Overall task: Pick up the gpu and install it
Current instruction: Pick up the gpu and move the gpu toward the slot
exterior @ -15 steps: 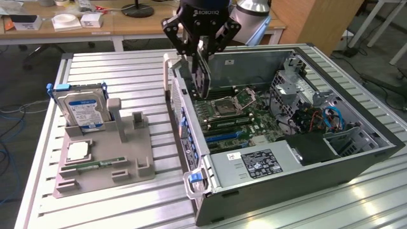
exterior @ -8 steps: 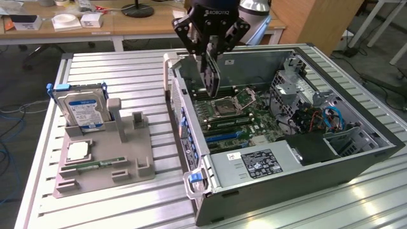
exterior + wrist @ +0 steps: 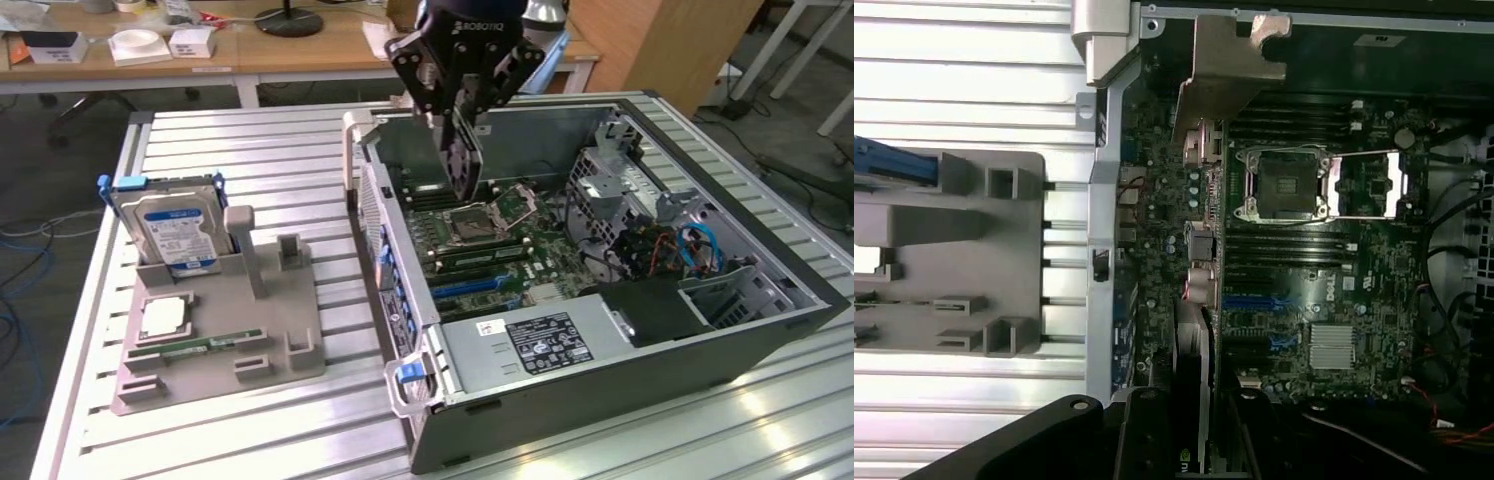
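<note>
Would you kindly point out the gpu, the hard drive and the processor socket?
gpu (image 3: 465, 170): exterior view, the card's lower part.
hard drive (image 3: 174, 226): exterior view, its blue label.
processor socket (image 3: 473, 222): exterior view, its middle.

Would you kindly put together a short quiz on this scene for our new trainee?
1. Fill in: the hard drive stands in the grey holder on the exterior view's ____.
2. True or false: the tool is shut on the gpu.
3. The gpu hangs over: A the grey holder; B the open computer case; C a drawer.
Key: 1 left; 2 true; 3 B.
</note>
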### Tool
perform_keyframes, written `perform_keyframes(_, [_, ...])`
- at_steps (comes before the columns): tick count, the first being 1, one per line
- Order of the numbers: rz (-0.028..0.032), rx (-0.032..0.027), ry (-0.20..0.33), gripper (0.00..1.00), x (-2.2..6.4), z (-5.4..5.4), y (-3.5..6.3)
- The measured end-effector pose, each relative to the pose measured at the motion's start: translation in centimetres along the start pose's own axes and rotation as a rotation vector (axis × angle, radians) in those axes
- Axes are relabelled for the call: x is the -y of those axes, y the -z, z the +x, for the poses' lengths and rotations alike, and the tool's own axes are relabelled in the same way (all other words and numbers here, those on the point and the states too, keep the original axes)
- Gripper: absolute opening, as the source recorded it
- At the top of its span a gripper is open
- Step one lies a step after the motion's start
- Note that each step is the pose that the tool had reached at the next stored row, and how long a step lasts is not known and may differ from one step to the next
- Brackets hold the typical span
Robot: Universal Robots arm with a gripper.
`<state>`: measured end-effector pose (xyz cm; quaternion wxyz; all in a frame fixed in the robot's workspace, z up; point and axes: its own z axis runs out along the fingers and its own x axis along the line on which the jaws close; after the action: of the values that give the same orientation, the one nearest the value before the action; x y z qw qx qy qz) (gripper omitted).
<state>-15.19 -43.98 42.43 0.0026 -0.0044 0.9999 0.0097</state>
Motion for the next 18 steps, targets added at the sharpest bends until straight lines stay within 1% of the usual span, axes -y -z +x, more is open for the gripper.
perform_keyframes(18, [0.0000, 0.0003, -0.006, 0.27, 0.04, -4.7, -0.03])
